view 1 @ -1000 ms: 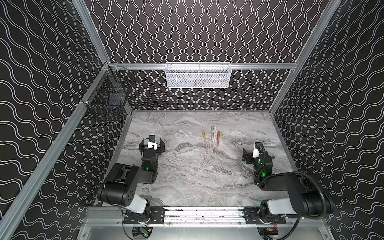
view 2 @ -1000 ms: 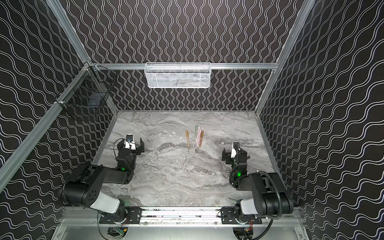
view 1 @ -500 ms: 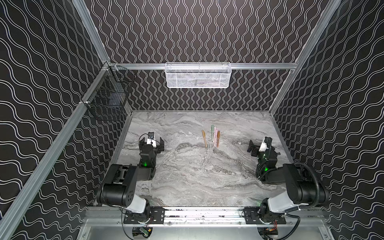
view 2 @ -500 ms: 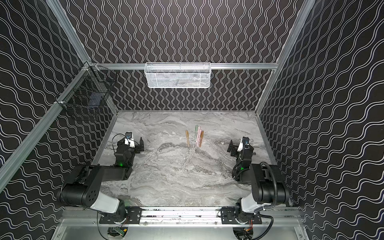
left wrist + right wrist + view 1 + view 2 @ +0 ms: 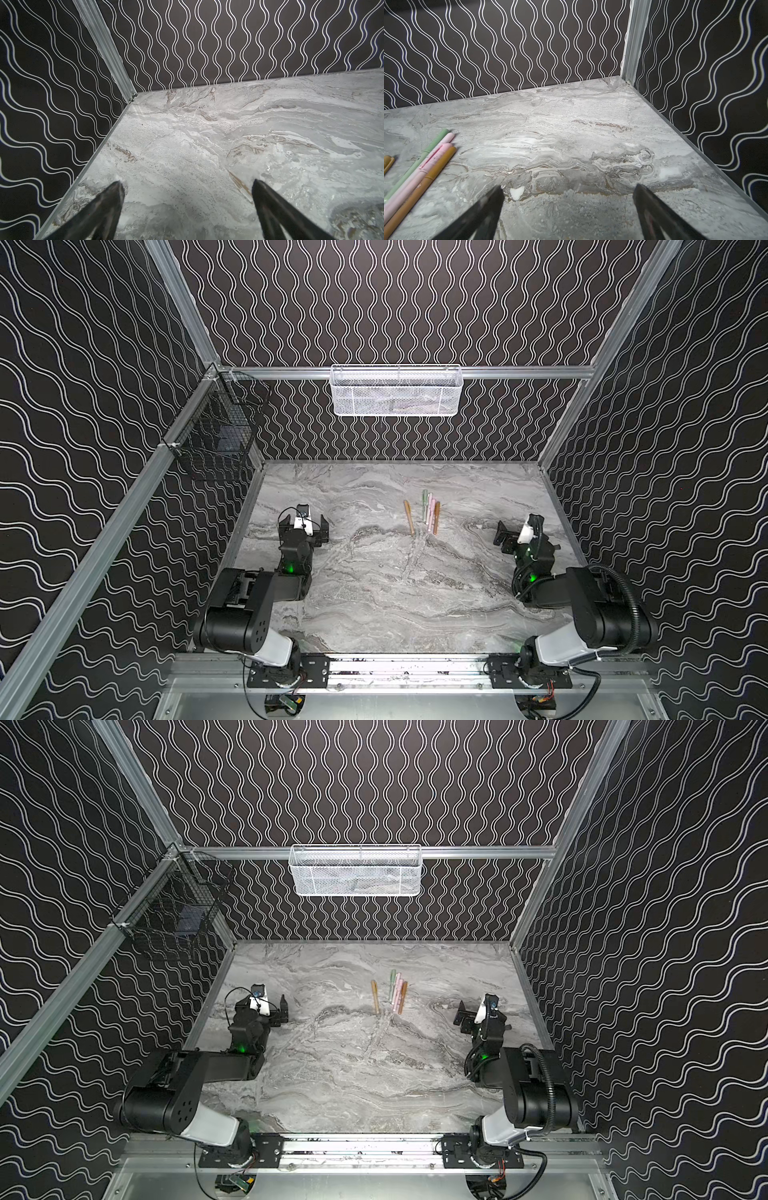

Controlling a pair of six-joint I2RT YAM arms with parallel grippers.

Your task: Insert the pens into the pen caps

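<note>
So both arms sit folded low, left tool (image 5: 187, 185) and right tool (image 5: 569, 189) spread wide, gripping nothing, pointing at the back wall over the surface (image 5: 374, 593). Pens (image 5: 428, 512) lie between the tools, nearer the right one, caps (image 5: 442, 161) seemingly on. White basket (image 5: 396, 391) hangs beyond, black basket (image 5: 216, 439) off the left tool's side.

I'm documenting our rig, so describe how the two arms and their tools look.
The left arm and right arm are black, each with a pale grey shell near the base, a green light and a white wrist camera mount. A ribbed black hose loops along the right arm. The left tool and right tool have two tapered black fingers.
</note>
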